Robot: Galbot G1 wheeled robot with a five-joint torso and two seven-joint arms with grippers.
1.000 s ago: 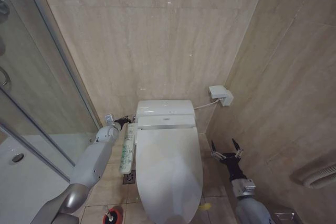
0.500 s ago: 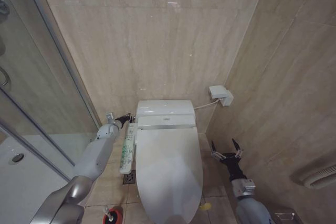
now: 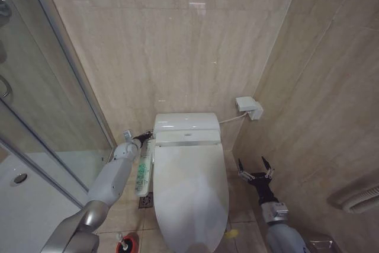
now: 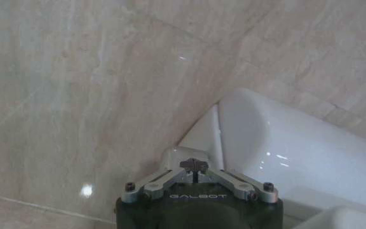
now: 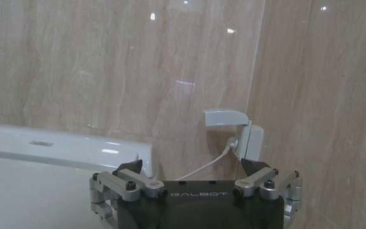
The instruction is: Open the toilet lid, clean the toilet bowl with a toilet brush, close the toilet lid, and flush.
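The toilet lid (image 3: 190, 189) is glossy white and lies flat, closed, so the toilet bowl is hidden under it. Behind the lid sits the white bidet unit (image 3: 186, 126). My left gripper (image 3: 144, 136) reaches to that unit's rear left corner, close to the wall. In the left wrist view the left gripper (image 4: 194, 165) is shut and empty beside the white unit (image 4: 285, 143). My right gripper (image 3: 256, 169) hangs open to the right of the toilet, holding nothing, its fingers (image 5: 129, 168) spread wide. The toilet brush (image 3: 125, 243) stands in its red cup on the floor at lower left.
A narrow white button panel (image 3: 143, 169) runs along the toilet's left side. A glass shower wall (image 3: 47, 93) and white tray (image 3: 23, 199) lie left. A wall socket with a cable (image 3: 249, 108) is at the rear right. Tiled walls close in behind and on the right.
My left arm has moved a little right, bringing its gripper closer to the bidet unit's rear left corner. The right arm has not moved.
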